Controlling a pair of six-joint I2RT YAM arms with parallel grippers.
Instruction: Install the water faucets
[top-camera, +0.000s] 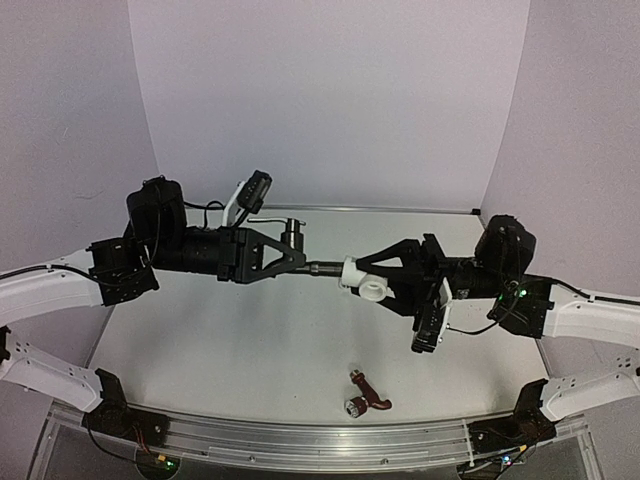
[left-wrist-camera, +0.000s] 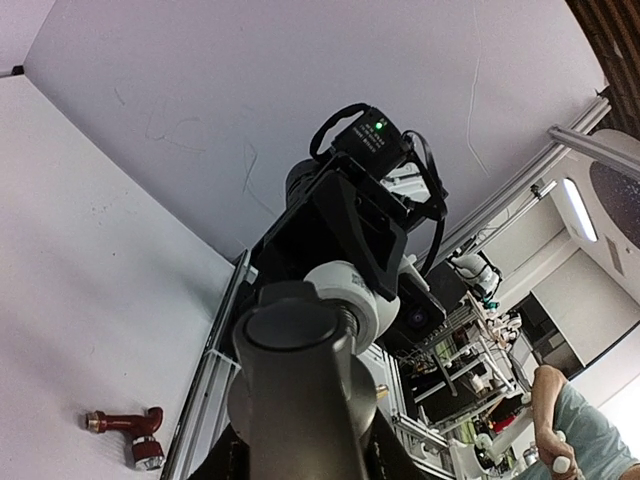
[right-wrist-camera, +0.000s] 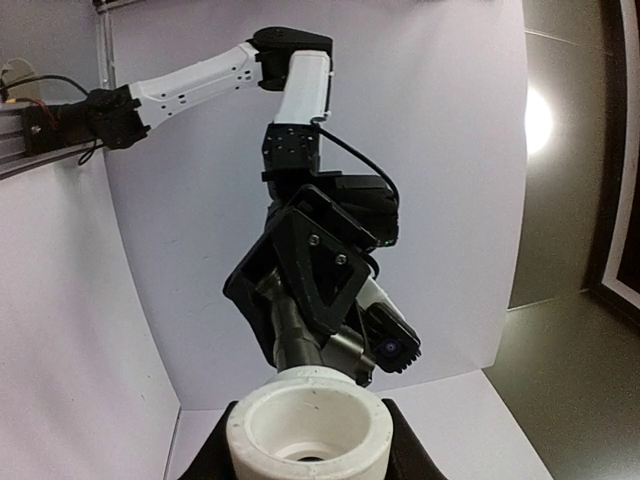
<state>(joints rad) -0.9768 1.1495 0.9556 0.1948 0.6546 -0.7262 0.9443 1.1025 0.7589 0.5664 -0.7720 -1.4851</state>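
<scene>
Dark grey metal faucet (top-camera: 322, 268): held level above the counter (top-camera: 250, 350), its end meeting the white plastic elbow fitting (top-camera: 367, 289).
My left tool (top-camera: 298, 260): clamped on that faucet.
My right tool (top-camera: 385, 275): clamped on the elbow.
Reddish-brown faucet with silvery end (top-camera: 368, 396): lying on the counter near its front edge, well apart.

A white plastic elbow pipe fitting (top-camera: 368, 289) sits raised above the pale grey desk (top-camera: 250, 340). A ribbed aluminium rail (top-camera: 320, 440) runs along the desk's near edge.
</scene>
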